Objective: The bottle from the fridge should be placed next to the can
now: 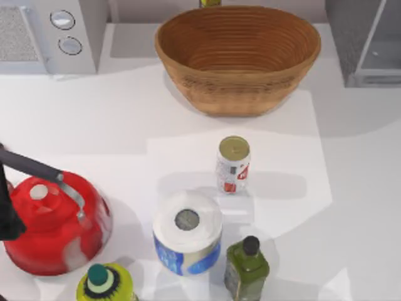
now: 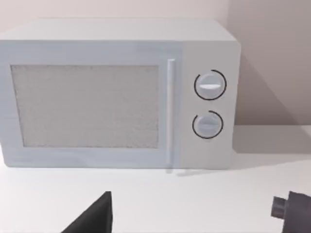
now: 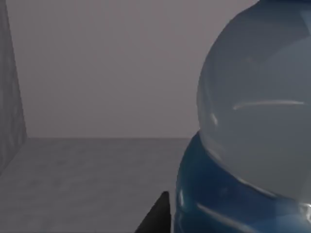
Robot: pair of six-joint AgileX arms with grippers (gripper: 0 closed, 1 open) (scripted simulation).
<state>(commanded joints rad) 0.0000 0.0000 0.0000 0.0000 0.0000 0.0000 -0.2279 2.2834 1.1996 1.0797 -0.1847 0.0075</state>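
Note:
The bottle (image 3: 252, 121), clear bluish with a blue band below, stands very close in the right wrist view, inside the grey fridge (image 3: 97, 73). A dark part of my right gripper (image 3: 156, 216) shows right beside the bottle's lower band. In the top view the fridge (image 1: 369, 44) stands at the back right corner with its door swung open. The small white can (image 1: 233, 164), with red markings and a dull gold top, stands upright at the table's middle. My left arm (image 1: 9, 210) is parked at the left edge, its gripper (image 2: 194, 218) open and facing the microwave.
A woven basket (image 1: 238, 56) sits at the back centre and a microwave (image 1: 53, 31) at the back left. A red kettle (image 1: 53, 222), a paper roll (image 1: 187, 232), a dark green bottle (image 1: 246, 266) and a yellow-green bottle (image 1: 103, 283) line the front. Bare table lies right of the can.

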